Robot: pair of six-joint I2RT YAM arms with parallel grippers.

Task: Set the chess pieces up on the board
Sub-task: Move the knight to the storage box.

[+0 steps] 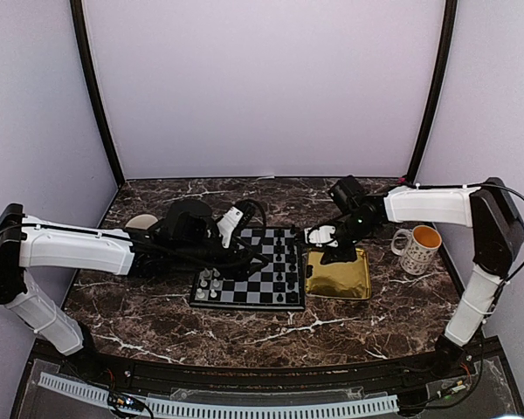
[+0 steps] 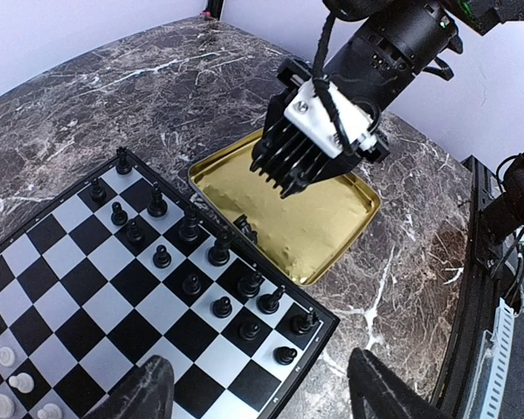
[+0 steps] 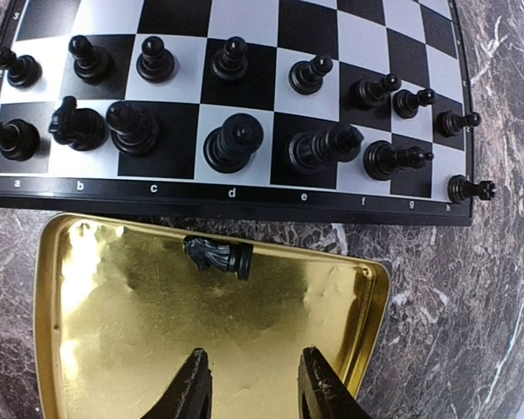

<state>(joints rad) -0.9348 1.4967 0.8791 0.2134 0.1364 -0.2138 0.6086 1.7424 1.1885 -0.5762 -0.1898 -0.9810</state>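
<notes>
While both arms are reaching in over the dark marble counter (image 1: 157, 327), the board (image 1: 244, 286) is lying flat in the middle of it, just beside a gold tray (image 1: 342, 281) on its right. The black chess pieces (image 3: 232, 144) are standing in two rows along the board edge nearest the tray, and pale pieces (image 1: 211, 284) are clustering at the opposite edge. One black knight (image 3: 218, 256) is lying on its side inside the tray, against the wall nearest the board. The right claw (image 3: 253, 362) is hanging over the tray, fingers slightly apart and gripping nothing. The left claw (image 2: 266, 384) is hovering above the board, fingers wide apart and empty. Small letters a to h are showing along the board's rim; the print on the mug (image 1: 417, 249) at the far right is too small to read.
</notes>
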